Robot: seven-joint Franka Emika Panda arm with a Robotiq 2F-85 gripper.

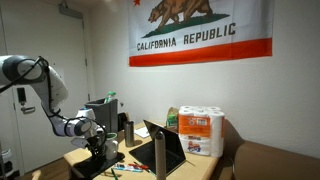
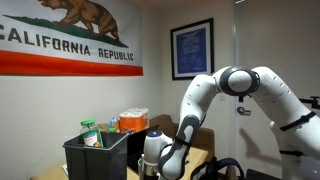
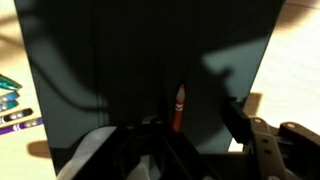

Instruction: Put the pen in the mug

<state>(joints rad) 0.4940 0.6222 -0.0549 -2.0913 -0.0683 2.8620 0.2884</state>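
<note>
In the wrist view an orange pen (image 3: 179,108) stands nearly upright over a dark mat (image 3: 130,60). Its lower end drops behind my own gripper, which fills the dark bottom of the picture. My gripper (image 3: 165,138) is down at the mat, beside the white mug. Its right finger (image 3: 242,122) stands well clear of the pen and the left finger is lost in shadow, so the jaws look open and hold nothing. In both exterior views the gripper (image 1: 97,143) (image 2: 153,163) is low over the table, and the mug shows beside it in the first.
Loose markers (image 3: 14,100) lie at the mat's left edge. An open laptop (image 1: 166,150), a paper towel pack (image 1: 201,130), a slim tumbler (image 1: 130,130) and a tall grey container (image 1: 100,110) (image 2: 95,155) stand nearby. Bare wooden table (image 3: 296,60) lies to the right.
</note>
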